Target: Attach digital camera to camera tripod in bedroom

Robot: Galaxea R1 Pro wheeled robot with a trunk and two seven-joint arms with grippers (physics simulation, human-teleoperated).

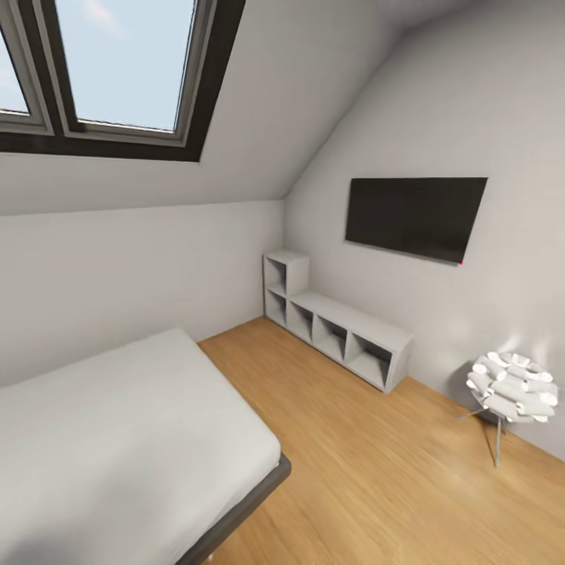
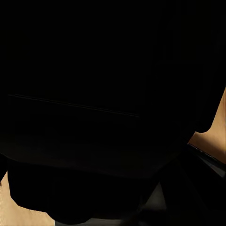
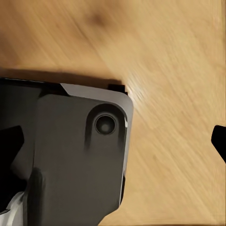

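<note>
A bedroom with pale grey walls and a light wood plank floor [image 1: 369,463] is seen from the head camera. A grey-covered bed on a dark frame [image 1: 118,439] lies at the near left, beneath a dark-framed sloped skylight [image 1: 118,71] at the far left. A low grey cubby shelf unit [image 1: 337,329] is set against the far right wall, under a flat black wall-mounted screen [image 1: 414,216], and a white petal-shaded lamp on thin metal legs [image 1: 512,388] stands at the near right. Neither the digital camera nor the camera tripod can be found in these views, so their location cannot be told. The left wrist picture is almost wholly dark, and the right wrist picture is taken up by a dark grey moulded robot part [image 3: 80,155] over the floor; whether either claw is released or clenched cannot be told. The search step is judged unfinished. A risk is judged that the base could be driven into the bed frame or the lamp while turning, since the wrist cameras give little warning of nearby obstacles.
</note>
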